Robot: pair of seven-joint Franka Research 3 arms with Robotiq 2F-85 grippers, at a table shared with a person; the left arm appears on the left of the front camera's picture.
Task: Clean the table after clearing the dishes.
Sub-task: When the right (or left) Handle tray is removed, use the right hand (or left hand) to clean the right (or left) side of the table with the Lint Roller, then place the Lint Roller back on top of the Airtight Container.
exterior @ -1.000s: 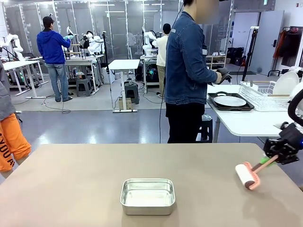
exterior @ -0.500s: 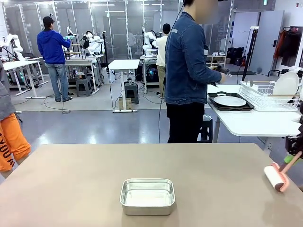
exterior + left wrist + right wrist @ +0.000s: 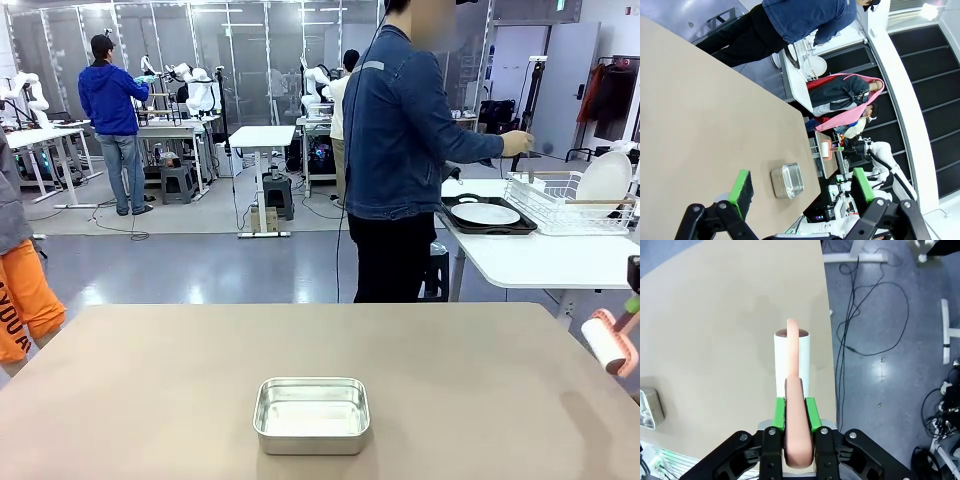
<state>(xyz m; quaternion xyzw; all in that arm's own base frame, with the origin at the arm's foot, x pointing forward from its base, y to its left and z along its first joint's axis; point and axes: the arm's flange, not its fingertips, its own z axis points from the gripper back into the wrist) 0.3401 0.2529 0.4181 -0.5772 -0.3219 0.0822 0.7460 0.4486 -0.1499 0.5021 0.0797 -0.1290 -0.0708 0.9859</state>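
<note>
The beige table [image 3: 150, 380] spans the foreground. My right gripper [image 3: 795, 412] is shut on the pink handle of a lint roller [image 3: 791, 357], whose white roll hangs over the table's right edge [image 3: 820, 315]. In the front view the roller [image 3: 610, 340] sits at the far right, lifted off the top. My left gripper [image 3: 802, 187] is open above the table [image 3: 690, 100], with nothing between its green pads [image 3: 742, 187]. A white plate on a dark tray [image 3: 487, 213] lies on the white side table. Another plate [image 3: 605, 178] stands in the wire rack.
A small steel pan [image 3: 312, 415] sits near the table's front middle, also in the left wrist view [image 3: 787, 181]. A person in a denim jacket [image 3: 400, 130] stands at the far side, one hand [image 3: 517, 143] over the wire rack [image 3: 550, 195]. Cables lie on the floor [image 3: 875, 320].
My right gripper has carried the lint roller right and upward, from the tabletop towards the table's right edge. The person's hand has moved from in front of their body to above the rack.
</note>
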